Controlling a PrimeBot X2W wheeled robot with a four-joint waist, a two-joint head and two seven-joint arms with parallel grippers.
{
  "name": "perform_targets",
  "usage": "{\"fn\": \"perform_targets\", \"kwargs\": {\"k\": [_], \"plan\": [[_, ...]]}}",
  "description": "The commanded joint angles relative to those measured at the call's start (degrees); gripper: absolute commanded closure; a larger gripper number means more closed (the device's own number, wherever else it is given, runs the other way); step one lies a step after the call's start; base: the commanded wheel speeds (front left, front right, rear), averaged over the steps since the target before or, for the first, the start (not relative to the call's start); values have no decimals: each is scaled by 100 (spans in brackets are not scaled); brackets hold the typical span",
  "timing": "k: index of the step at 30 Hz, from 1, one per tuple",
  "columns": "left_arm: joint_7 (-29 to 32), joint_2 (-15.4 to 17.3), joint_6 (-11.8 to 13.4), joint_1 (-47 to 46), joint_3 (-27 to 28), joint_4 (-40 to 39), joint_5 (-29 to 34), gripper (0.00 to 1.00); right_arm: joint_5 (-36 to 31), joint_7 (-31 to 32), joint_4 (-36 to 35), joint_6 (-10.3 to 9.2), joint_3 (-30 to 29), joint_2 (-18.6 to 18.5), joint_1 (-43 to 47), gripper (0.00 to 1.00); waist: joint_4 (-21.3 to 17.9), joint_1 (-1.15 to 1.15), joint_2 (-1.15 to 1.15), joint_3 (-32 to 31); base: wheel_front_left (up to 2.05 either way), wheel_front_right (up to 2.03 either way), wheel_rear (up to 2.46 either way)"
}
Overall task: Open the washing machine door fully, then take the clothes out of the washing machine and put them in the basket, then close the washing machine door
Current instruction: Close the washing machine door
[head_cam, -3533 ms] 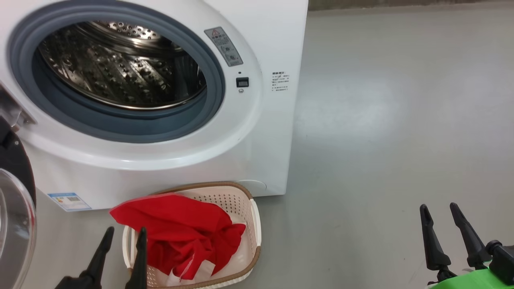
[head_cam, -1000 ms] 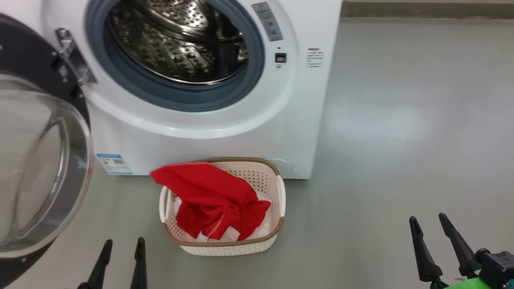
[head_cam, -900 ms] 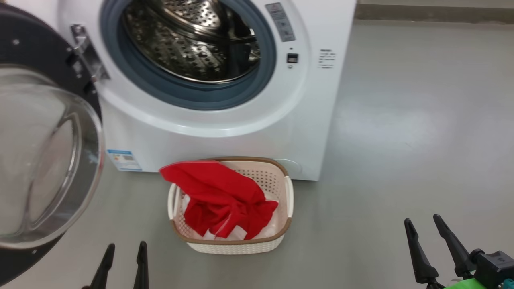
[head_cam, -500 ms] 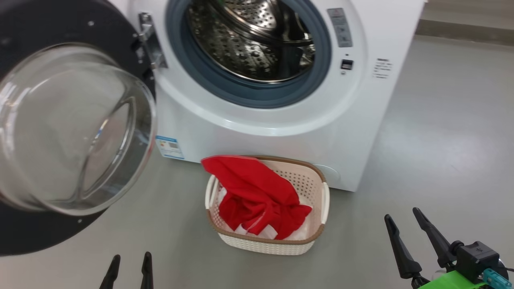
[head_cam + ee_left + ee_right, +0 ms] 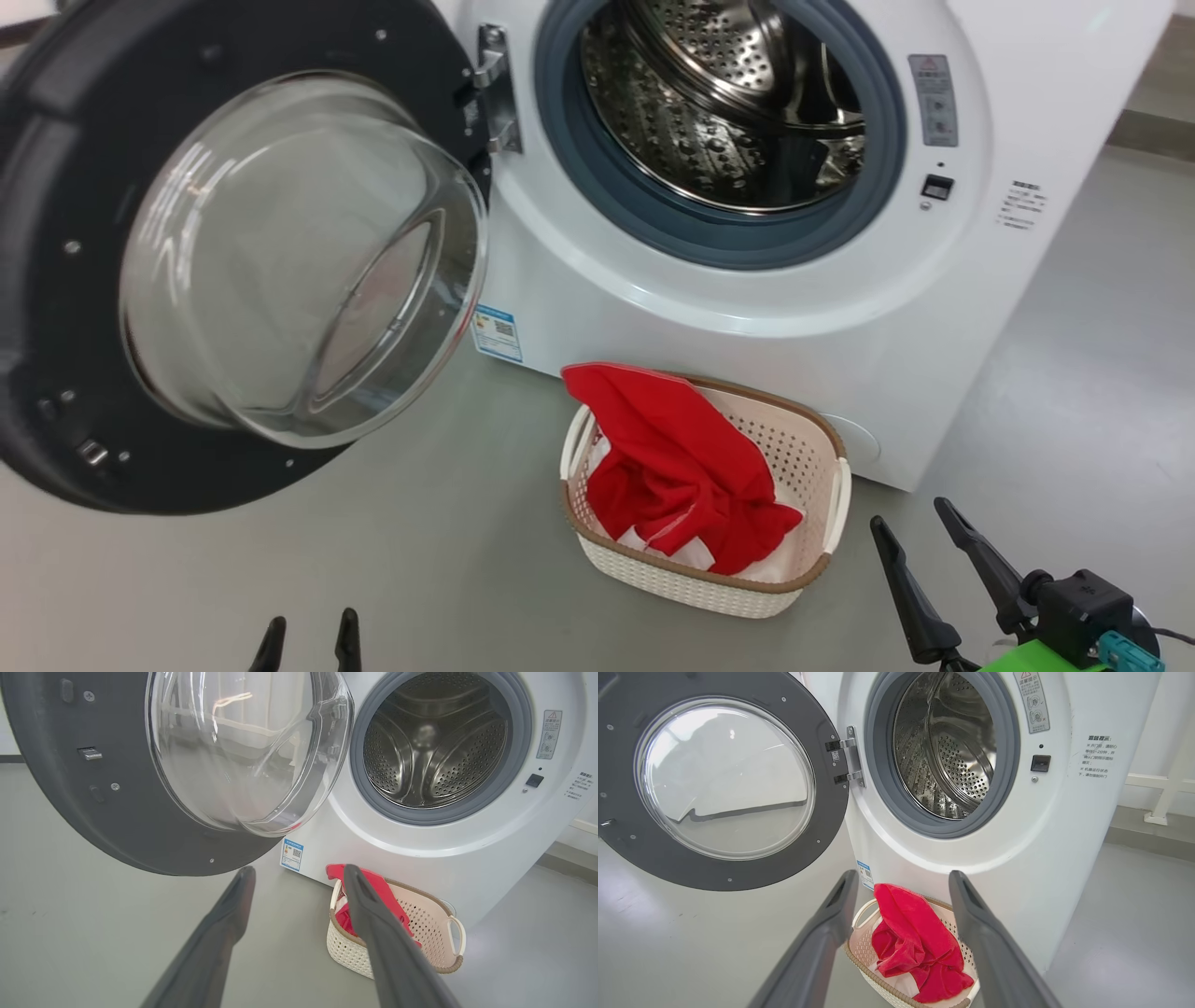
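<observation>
While the washing machine door is swung open, the clothes are heaped in the basket; left claw and right claw are held wide, empty.

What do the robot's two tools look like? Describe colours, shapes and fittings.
The left tool and right tool each have two long, slim fingers tapering to pointed tips: black from the head view, matte dark grey up close. Behind the right tool's fingers sit a black block, a bright green cover, a teal connector and a thin dark cable.
</observation>
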Motion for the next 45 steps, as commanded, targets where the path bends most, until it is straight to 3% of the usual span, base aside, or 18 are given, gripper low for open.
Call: {"fn": "perform_targets", "kwargs": {"k": [1, 16, 18, 19, 22, 29, 36, 42, 45], "plan": [[-70, 16, 65, -77, 156, -191, -63, 0, 15, -37, -109, 37, 138, -82, -229, 0, 140, 0, 0, -15, 0, 0, 0], [-70, 16, 142, -53, 223, -388, -223, 0, 66, -37, -48, 37, 279, -107, -328, 0, 191, 0, 0, 15, 0, 0, 0], [-70, 16, 109, -90, 279, -455, -286, 59, 70, -37, -43, 37, 283, -104, -326, 0, 193, 0, 0, 18, 0, 0, 0], [-70, 16, 81, -128, 325, -495, -320, 100, 70, -37, -41, 37, 279, -99, -321, 0, 196, 0, 0, 21, 0, 0, 0], [-70, 16, -2, -285, 581, -744, -462, 100, 68, -37, -30, 37, 267, -76, -293, 0, 205, 0, 0, 39, 0, 0, 0], [-70, 168, -365, -1064, 1498, -1446, -124, 100, 56, -37, -52, 37, 156, -34, -249, 0, 207, 0, 0, 142, 0, 0, 0], [-70, 1006, -581, -2504, 2129, -1407, -323, 100, 26, -37, -103, 37, 32, -37, -196, 0, 201, 0, 0, 240, 0, 0, 0], [-70, 2080, -610, -3797, 2053, -656, -524, 100, -13, -37, -153, 37, -11, -72, -265, 0, 128, 0, 0, 455, 0, 0, 0], [-70, 2359, -611, -4194, 2067, -134, -882, 100, -25, -37, -158, 37, -18, -101, -321, 0, 70, 0, 0, 547, 0, 0, 0]]}}
